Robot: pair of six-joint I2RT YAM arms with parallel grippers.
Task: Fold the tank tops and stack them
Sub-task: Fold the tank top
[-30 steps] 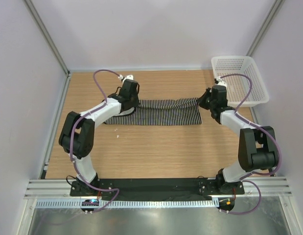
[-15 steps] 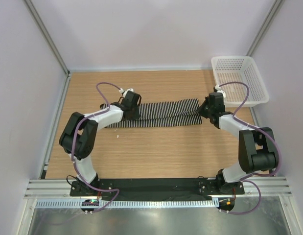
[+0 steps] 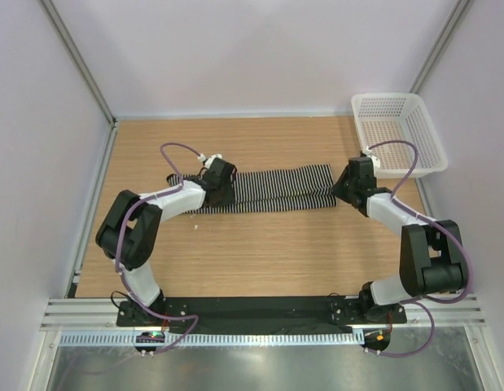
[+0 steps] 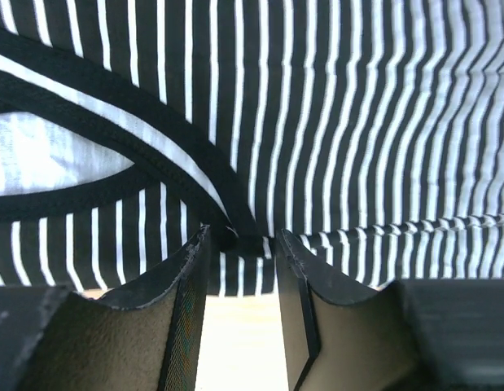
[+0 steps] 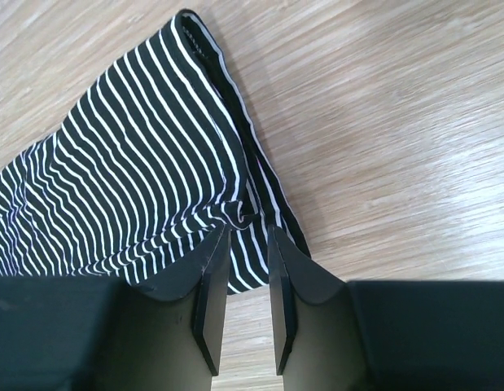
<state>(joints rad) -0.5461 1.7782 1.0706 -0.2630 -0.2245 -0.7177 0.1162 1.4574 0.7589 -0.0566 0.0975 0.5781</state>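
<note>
While reaching low, left pincer [image 4: 242,238] and right pincer [image 5: 247,228] are open at opposite ends of tank top [image 3: 276,189]

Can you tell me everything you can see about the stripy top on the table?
The tank top looks like soft fabric with thin black and white stripes and black trim round its curved openings. It lies on the wooden table, folded into a long band running left to right, a little wrinkled. The left gripper is open at one end beside the trim. The right gripper is part open at the other end, where the cloth bunches up.
</note>
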